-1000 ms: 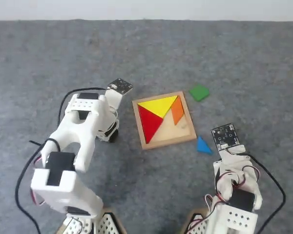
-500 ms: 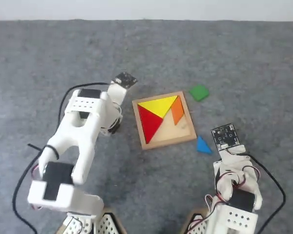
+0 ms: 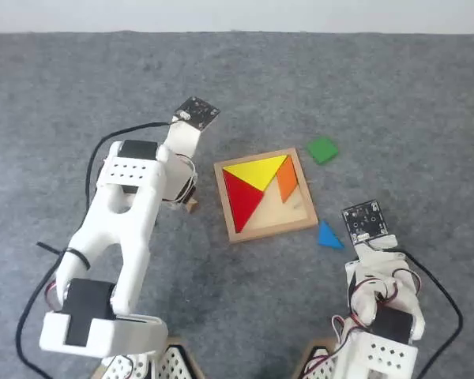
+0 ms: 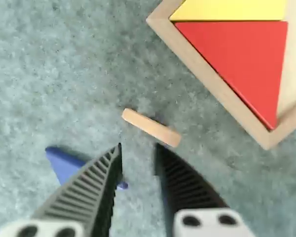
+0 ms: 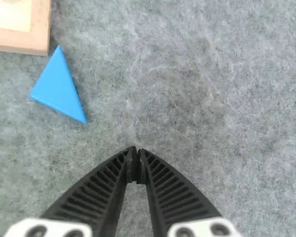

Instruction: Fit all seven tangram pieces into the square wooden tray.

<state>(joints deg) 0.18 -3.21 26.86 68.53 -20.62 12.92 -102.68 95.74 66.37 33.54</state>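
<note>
Tan piece (image 4: 150, 128) is the one to grab: it lies on the grey surface (image 3: 79, 87) just off the left edge of the wooden tray (image 3: 280, 215), looks thin, maybe up on its edge, can't tell the shape. left gripper (image 4: 138, 148) hangs right over it, jaws spread a little, empty. To do this well I'd drop straight down with the jaws straddling the piece the short way, close gently so it doesn't flip or skid, then lift clear of the tray rim before going in. dark blue piece (image 4: 64, 159) sits just beside it, partly under one finger, so there's a risk of nudging it or pinching both. Inside the tray: red triangle (image 3: 242, 198) along the left edge, yellow triangle (image 3: 257, 171) along the far edge, orange piece (image 3: 287, 181) by the right edge, near-right corner bare wood. green piece (image 3: 322, 150) lies off the tray's far-right corner, light blue triangle (image 5: 59, 92) off the near-right corner, near the right gripper (image 5: 137, 153), which is pressed together and empty
</note>
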